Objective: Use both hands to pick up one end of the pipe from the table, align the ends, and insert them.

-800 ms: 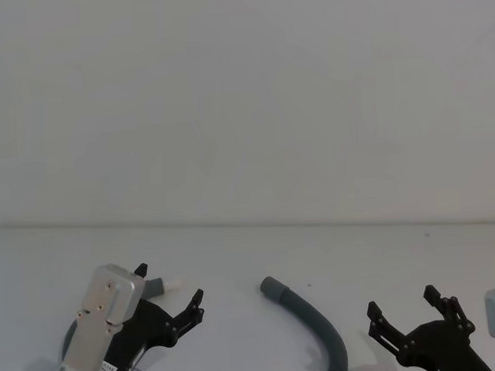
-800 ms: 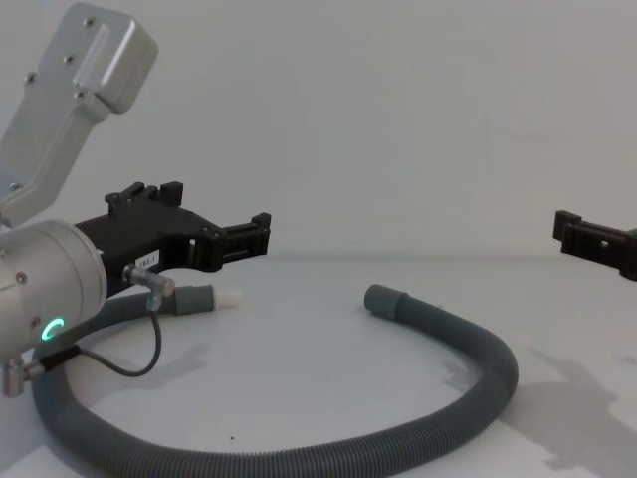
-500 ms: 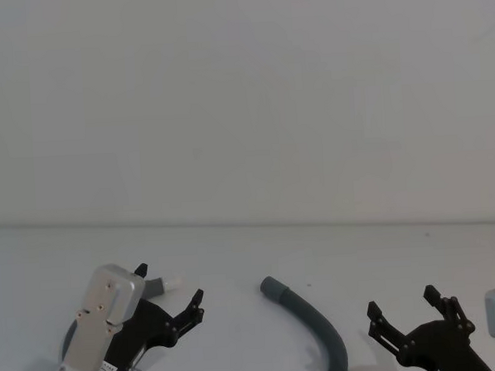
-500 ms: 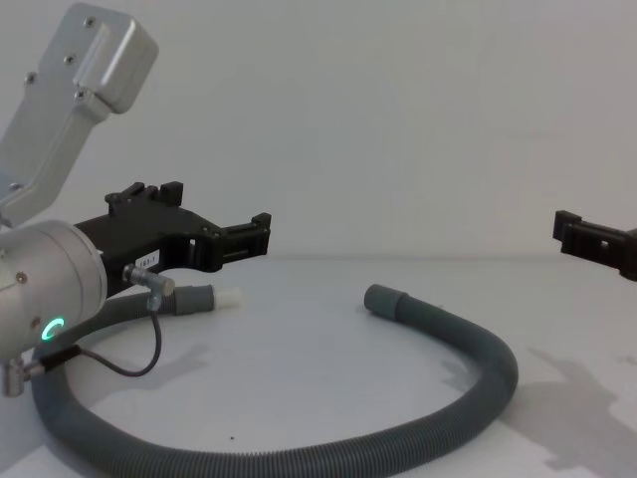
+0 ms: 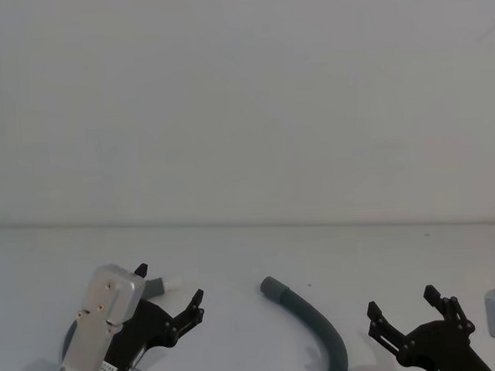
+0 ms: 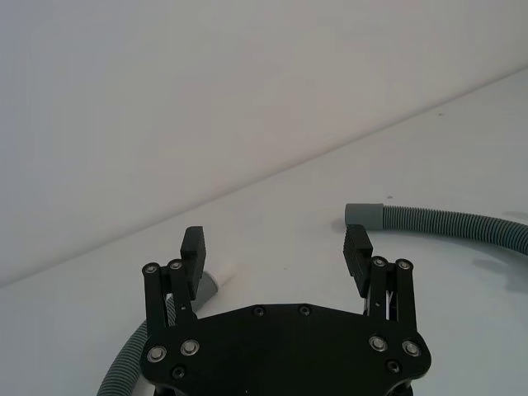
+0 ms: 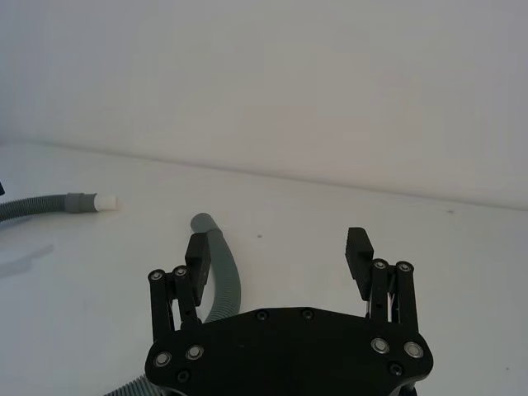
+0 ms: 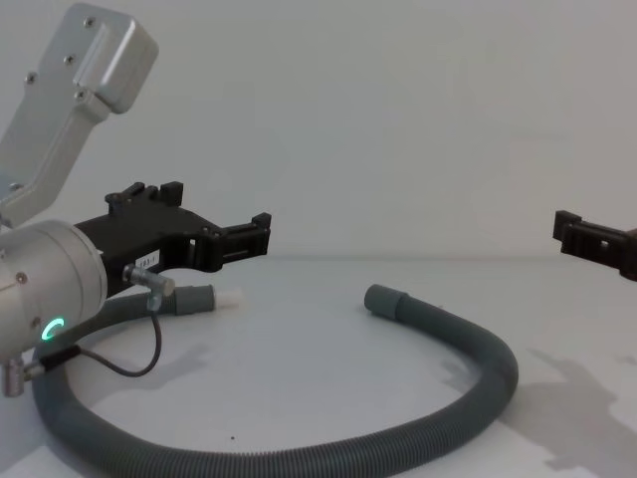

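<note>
- Near the table's [image 8: 299, 349] front edge, the grey corrugated pipe [image 8: 468, 413] lies in a wide loop, with its ends apart.
- Left gripper [image 6: 275, 247] hovers over the white-tipped cuff [image 8: 204, 297] at the table's left side, fingers spread and empty.
- Right gripper [image 7: 276, 246] hangs spread and empty toward the right edge, apart from the plain hollow cuff [image 8: 383, 300] mid-table.

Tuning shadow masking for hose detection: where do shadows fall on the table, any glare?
Chest view: grey shadows on the white table right of the grey corrugated hose; no glare. Left wrist view: faint shadow beside the hose, beyond the open black left gripper. Right wrist view: faint patch near the white-tipped cuff, past the open right gripper.
</note>
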You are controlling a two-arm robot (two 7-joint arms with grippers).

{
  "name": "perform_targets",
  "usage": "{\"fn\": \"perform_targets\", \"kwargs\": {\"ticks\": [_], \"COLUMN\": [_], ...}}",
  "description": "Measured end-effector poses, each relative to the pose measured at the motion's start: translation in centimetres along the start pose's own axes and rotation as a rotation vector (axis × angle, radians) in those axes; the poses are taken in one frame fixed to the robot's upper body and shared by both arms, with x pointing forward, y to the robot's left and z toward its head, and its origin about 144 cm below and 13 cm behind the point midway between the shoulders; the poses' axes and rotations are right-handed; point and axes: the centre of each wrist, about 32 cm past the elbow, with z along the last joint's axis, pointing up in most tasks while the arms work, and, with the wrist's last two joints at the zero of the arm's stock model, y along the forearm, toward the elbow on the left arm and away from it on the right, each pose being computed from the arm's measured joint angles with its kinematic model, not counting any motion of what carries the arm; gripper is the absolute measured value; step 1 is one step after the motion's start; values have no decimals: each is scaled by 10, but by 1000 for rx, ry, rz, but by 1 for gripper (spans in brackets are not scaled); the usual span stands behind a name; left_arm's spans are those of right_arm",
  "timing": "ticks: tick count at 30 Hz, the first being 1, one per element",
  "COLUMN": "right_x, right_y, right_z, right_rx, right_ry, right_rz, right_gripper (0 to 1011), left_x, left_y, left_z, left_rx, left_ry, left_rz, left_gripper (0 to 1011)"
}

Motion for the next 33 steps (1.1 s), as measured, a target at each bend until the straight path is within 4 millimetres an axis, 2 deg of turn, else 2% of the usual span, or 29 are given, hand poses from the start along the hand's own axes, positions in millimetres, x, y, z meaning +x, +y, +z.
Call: {"fn": "perform_targets", "kwargs": {"ticks": [33], "right_x": [0], "right_y": [0], "right_z": [0], "right_rx": [0], "right_ry": [0], "right_rz": [0], "right_gripper": [1002], "left_x": [0], "left_y": [0], "left_z": [0], "left_rx": [0], "left_ry": [0], "left_rz": [0], "left_gripper": [1001]}}
